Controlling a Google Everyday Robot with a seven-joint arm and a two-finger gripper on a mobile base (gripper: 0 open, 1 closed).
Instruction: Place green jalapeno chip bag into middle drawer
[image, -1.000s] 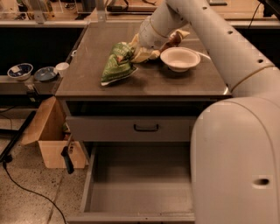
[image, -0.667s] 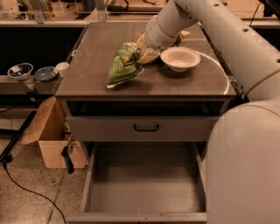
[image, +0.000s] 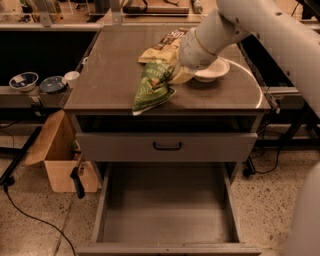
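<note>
The green jalapeno chip bag (image: 151, 89) hangs tilted over the front middle of the countertop, its lower corner near the front edge. My gripper (image: 176, 71) is at the bag's upper end, shut on it, with the white arm reaching in from the upper right. The middle drawer (image: 167, 202) is pulled out wide open below, a grey tray with nothing in it, directly under and in front of the bag.
A brown-and-tan chip bag (image: 163, 46) lies behind the gripper and a white bowl (image: 214, 70) to its right. A shut drawer front with a black handle (image: 167, 146) is above the open drawer. A cardboard box (image: 59, 161) and small bowls (image: 24, 80) are at left.
The arm has carried the green bag from the middle of the countertop toward its front edge, and the bag now hangs more upright. The view has not shifted.
</note>
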